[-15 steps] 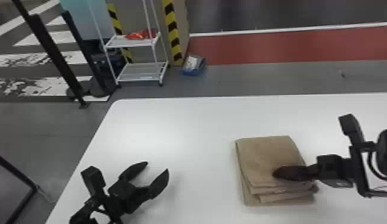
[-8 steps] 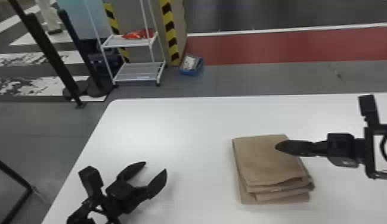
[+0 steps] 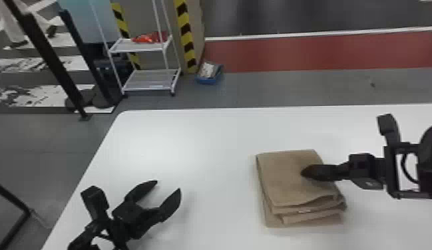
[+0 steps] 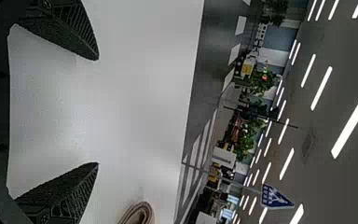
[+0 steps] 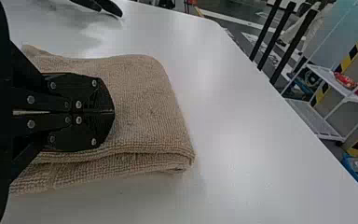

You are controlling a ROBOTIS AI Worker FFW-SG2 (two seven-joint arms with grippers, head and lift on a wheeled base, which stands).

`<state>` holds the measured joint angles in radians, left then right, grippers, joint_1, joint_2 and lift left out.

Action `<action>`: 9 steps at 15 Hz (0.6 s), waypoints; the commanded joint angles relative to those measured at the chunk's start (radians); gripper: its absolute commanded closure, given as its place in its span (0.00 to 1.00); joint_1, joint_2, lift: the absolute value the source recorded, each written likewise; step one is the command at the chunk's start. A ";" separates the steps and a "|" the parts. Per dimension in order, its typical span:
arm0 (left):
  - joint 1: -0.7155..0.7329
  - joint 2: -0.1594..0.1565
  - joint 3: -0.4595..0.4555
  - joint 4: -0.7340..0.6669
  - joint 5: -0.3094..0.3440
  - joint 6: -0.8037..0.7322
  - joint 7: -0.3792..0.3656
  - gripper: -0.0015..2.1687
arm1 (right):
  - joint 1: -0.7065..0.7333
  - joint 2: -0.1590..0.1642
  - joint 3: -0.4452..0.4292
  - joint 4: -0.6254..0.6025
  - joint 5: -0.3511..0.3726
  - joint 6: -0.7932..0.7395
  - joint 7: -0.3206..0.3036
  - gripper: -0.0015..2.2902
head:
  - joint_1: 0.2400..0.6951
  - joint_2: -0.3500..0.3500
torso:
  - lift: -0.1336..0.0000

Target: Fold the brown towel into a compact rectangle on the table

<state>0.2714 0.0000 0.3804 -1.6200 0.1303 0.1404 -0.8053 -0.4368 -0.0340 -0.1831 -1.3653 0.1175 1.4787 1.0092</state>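
Observation:
The brown towel (image 3: 291, 179) lies folded into a layered stack on the white table, its layers fanned unevenly at the near edge. My right gripper (image 3: 305, 173) is shut at the towel's right part, over its top layer; in the right wrist view the shut right gripper (image 5: 113, 112) has the towel (image 5: 144, 102) beneath it. Parked at the table's left, my left gripper (image 3: 168, 185) stands open with nothing between its fingers. The left wrist view has the open left gripper (image 4: 98, 112) over bare tabletop, with a rolled towel edge (image 4: 140, 213) off to one side.
The white table (image 3: 205, 139) has its left edge beside my left arm. Beyond it on the floor stand a white shelf rack (image 3: 148, 79) with a red item on it, a blue bin (image 3: 209, 73) and black posts (image 3: 48, 63).
My right gripper lifted and moved toward the towel's far side, then came back nearer over its right part. The left arm has kept still. The towel looks much the same.

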 commanded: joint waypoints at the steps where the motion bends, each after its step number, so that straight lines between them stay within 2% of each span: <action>1: 0.000 -0.003 0.000 -0.003 0.000 0.000 0.000 0.03 | 0.003 -0.003 0.001 0.002 0.005 0.015 0.000 0.93 | 1.00 0.73 | 0.07; 3: 0.000 -0.003 -0.001 -0.008 0.000 0.000 0.000 0.03 | 0.026 -0.003 -0.004 -0.028 0.004 0.039 0.003 0.93 | 1.00 0.73 | 0.07; 4: 0.003 -0.003 -0.001 -0.015 0.000 0.000 -0.002 0.03 | 0.050 -0.003 -0.016 -0.104 -0.010 0.076 0.005 0.93 | 1.00 0.73 | 0.07; 5: 0.009 -0.003 0.000 -0.028 0.000 0.003 0.000 0.03 | 0.098 0.000 -0.029 -0.250 -0.047 0.094 0.000 0.92 | 1.00 0.72 | 0.07; 6: 0.019 -0.003 0.000 -0.051 0.000 0.009 0.001 0.03 | 0.156 0.008 -0.036 -0.414 -0.081 0.094 -0.037 0.82 | 1.00 0.72 | 0.07; 7: 0.029 -0.003 -0.005 -0.072 0.000 0.015 0.006 0.03 | 0.208 0.019 -0.041 -0.540 -0.117 0.094 -0.086 0.68 | 1.00 0.72 | 0.07; 8: 0.042 -0.003 -0.012 -0.103 0.000 0.028 0.012 0.03 | 0.268 0.029 -0.035 -0.664 -0.140 0.094 -0.144 0.37 | 1.00 0.72 | 0.07; 9: 0.055 -0.003 -0.023 -0.124 0.000 0.031 0.018 0.03 | 0.331 0.035 -0.027 -0.752 -0.153 0.058 -0.207 0.10 | 1.00 0.71 | 0.07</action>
<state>0.3082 0.0000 0.3699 -1.7103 0.1304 0.1634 -0.7901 -0.1924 -0.0104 -0.2183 -1.9696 -0.0090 1.5627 0.8410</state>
